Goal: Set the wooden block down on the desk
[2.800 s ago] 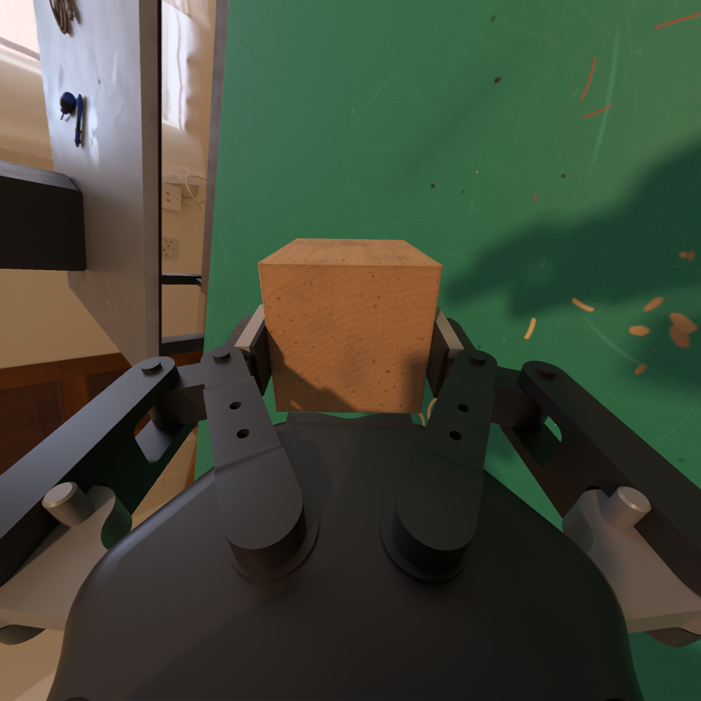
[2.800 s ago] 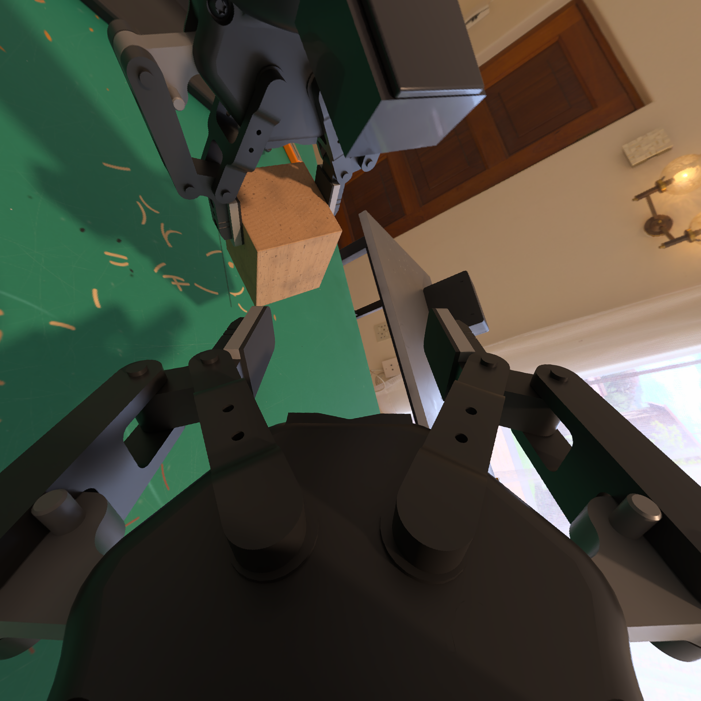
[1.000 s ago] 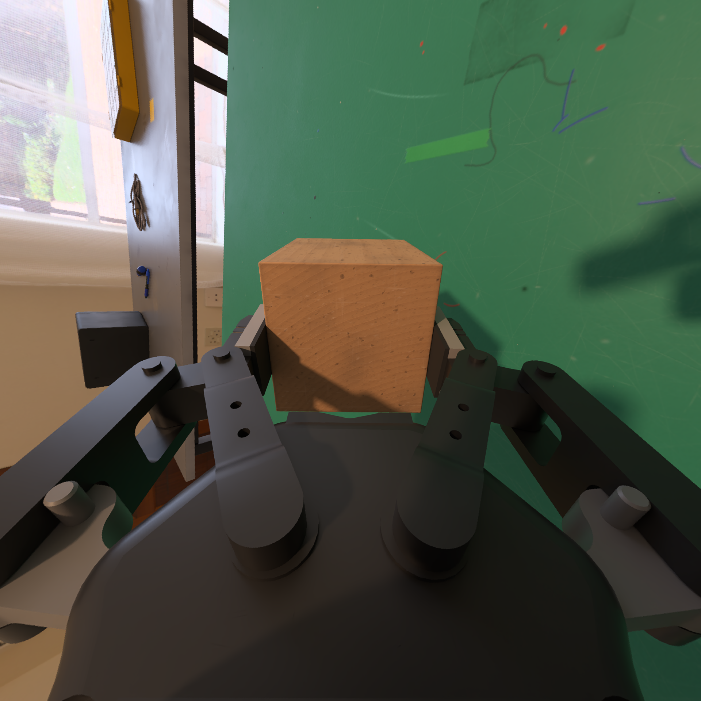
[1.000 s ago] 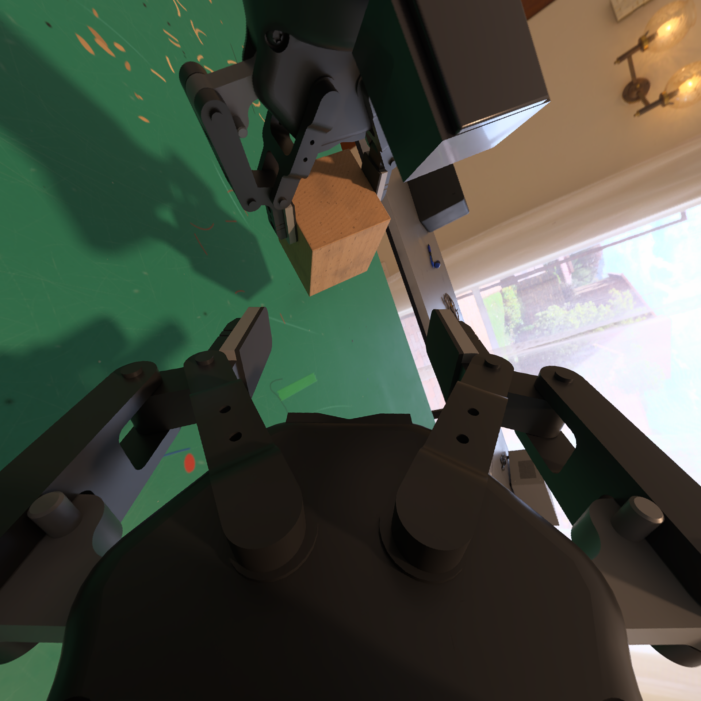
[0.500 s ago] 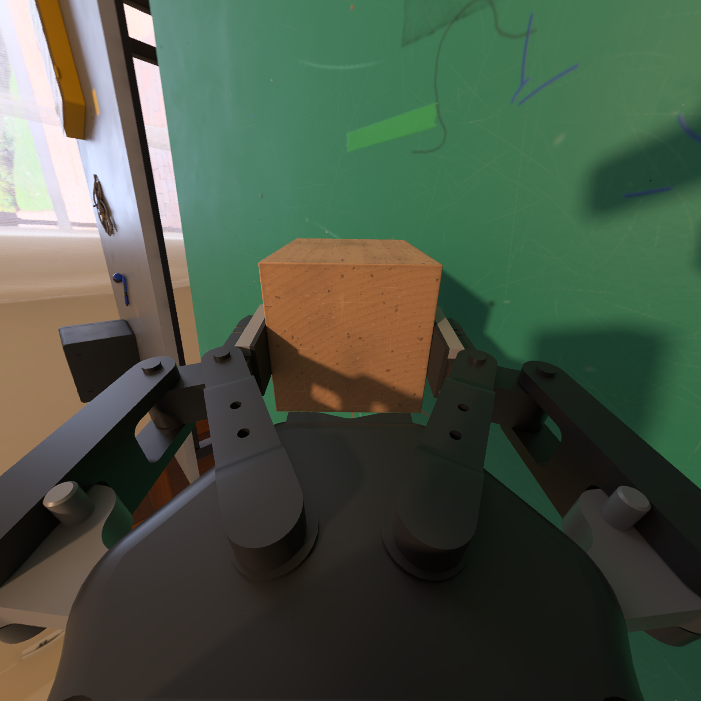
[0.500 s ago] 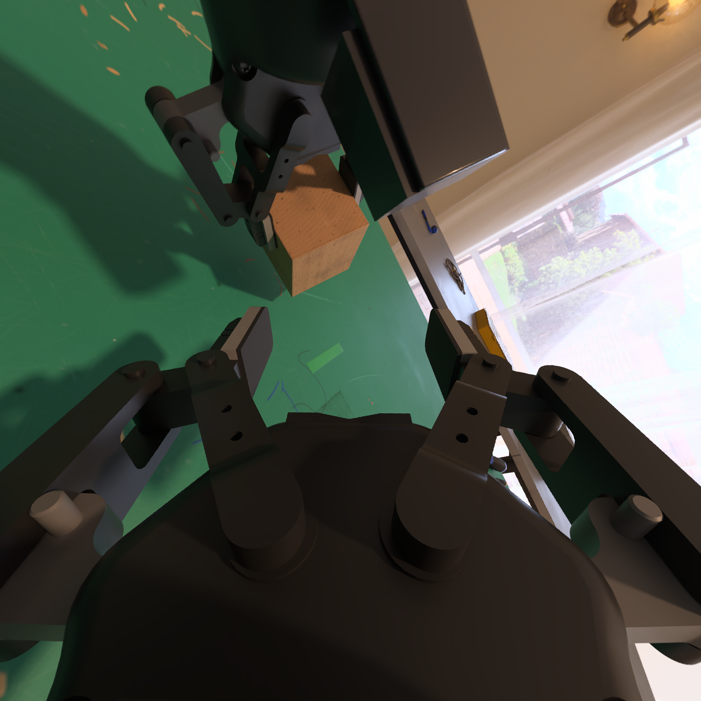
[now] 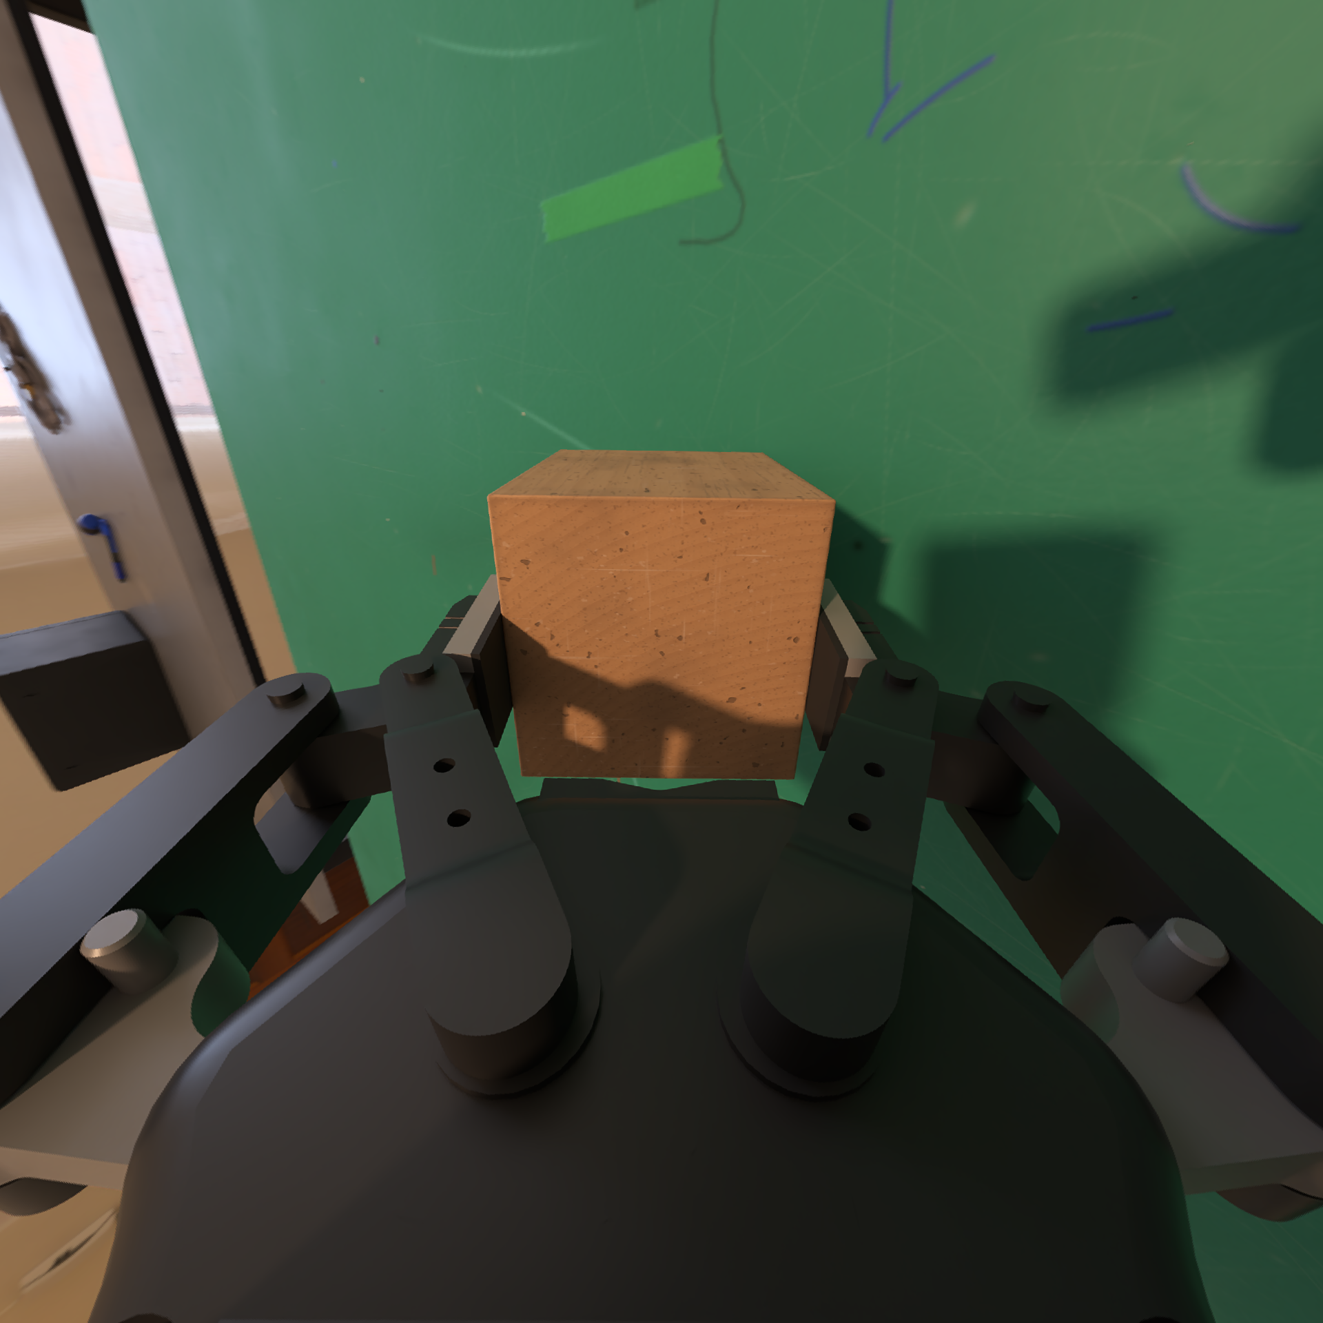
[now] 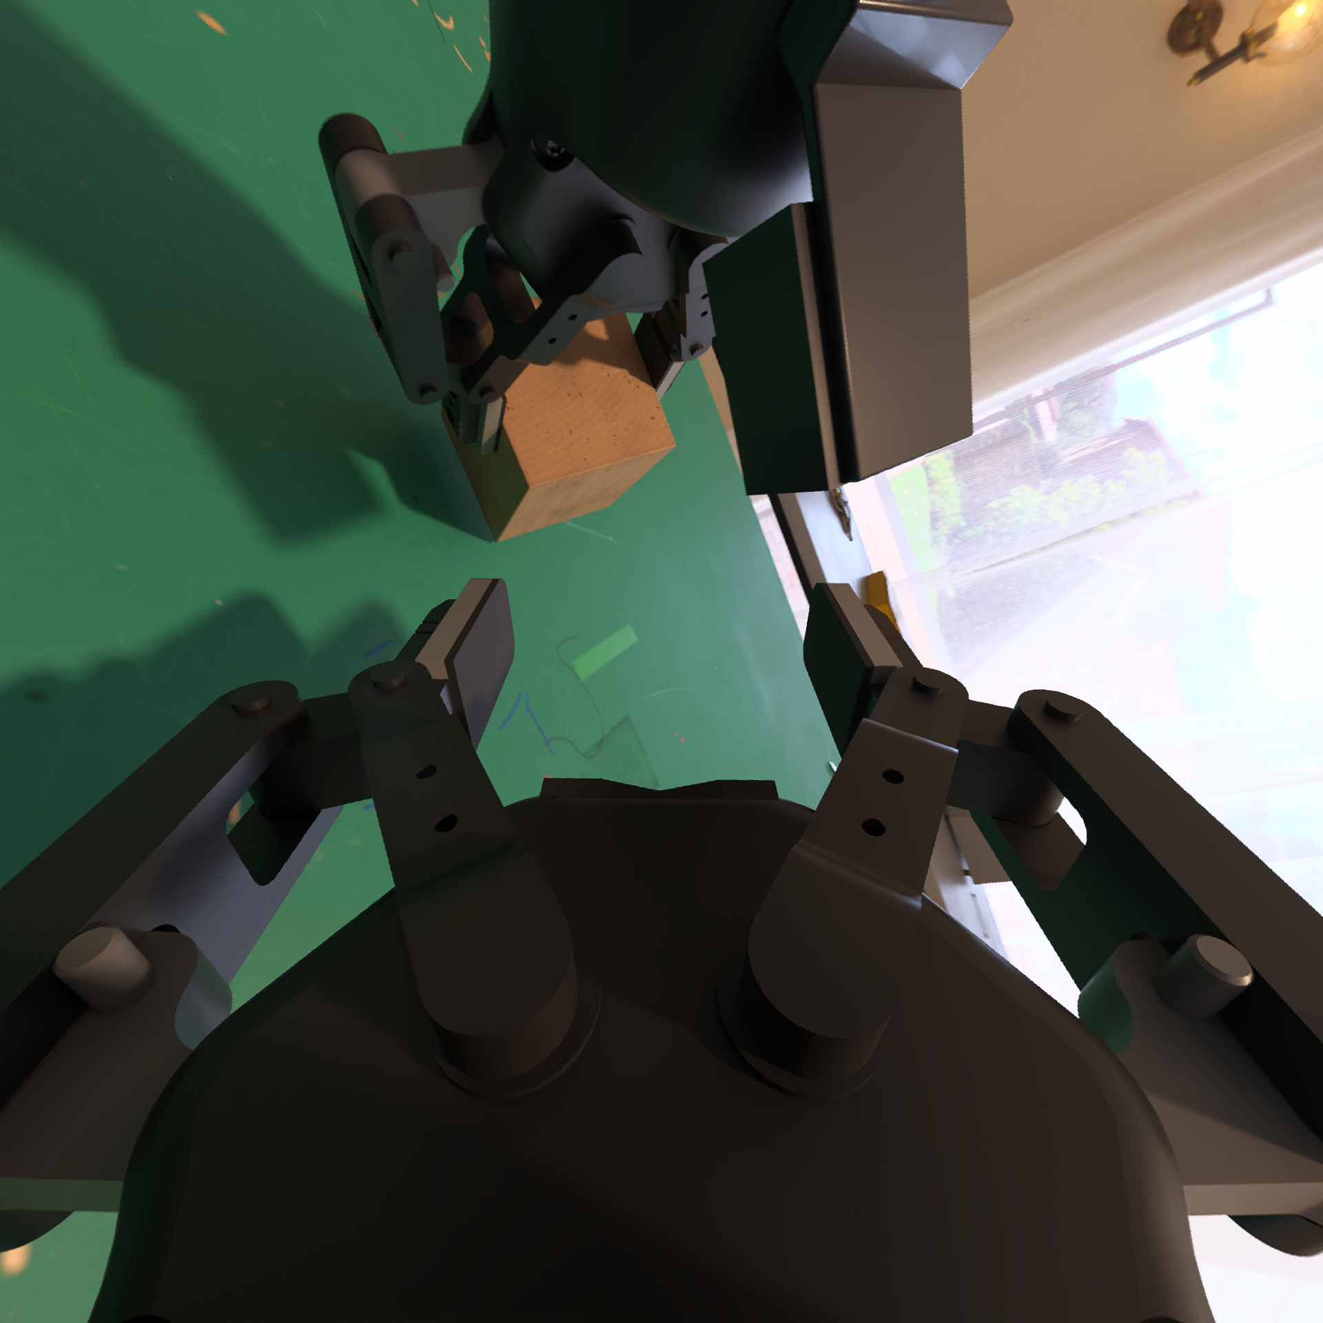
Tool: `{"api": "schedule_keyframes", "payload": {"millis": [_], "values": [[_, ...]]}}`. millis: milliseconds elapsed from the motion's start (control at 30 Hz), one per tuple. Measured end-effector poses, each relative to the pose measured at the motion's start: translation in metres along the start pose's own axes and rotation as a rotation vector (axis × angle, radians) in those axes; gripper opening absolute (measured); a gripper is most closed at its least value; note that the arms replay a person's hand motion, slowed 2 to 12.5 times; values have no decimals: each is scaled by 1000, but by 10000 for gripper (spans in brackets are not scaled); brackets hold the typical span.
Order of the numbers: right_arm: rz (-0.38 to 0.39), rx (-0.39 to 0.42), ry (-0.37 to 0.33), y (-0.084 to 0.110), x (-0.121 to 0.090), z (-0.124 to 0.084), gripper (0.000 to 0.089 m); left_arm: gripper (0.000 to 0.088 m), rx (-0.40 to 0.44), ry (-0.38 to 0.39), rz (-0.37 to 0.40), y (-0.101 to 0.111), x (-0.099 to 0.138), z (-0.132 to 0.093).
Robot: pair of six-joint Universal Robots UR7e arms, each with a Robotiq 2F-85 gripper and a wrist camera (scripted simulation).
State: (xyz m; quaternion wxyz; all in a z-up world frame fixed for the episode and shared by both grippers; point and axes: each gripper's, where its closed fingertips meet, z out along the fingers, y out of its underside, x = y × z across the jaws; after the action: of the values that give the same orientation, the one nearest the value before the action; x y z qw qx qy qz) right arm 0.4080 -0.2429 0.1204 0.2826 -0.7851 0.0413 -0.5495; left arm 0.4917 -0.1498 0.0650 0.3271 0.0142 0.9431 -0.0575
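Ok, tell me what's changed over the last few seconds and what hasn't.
The left gripper has carried the wooden block across the green desk, from the patch of orange shavings to the area with the green tape strip, and closer to the surface. Nothing was grasped or released: the block stays clamped, and the right gripper stays open and empty.

Left gripper [image 7: 661,669] fingers [image 7: 478,644] clamp the wooden block [image 7: 658,616] above the green desk [image 7: 787,343].
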Motion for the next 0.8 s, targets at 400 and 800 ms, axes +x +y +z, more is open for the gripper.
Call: {"api": "schedule_keyframes", "payload": {"millis": [400,800], "values": [[336,83,-236,-11,-27,2,742,645,9,247,-26,5,17,-11],[539,131,-294,-5,-31,25,854,645,-66,537,-87,17,34,-27]]}}
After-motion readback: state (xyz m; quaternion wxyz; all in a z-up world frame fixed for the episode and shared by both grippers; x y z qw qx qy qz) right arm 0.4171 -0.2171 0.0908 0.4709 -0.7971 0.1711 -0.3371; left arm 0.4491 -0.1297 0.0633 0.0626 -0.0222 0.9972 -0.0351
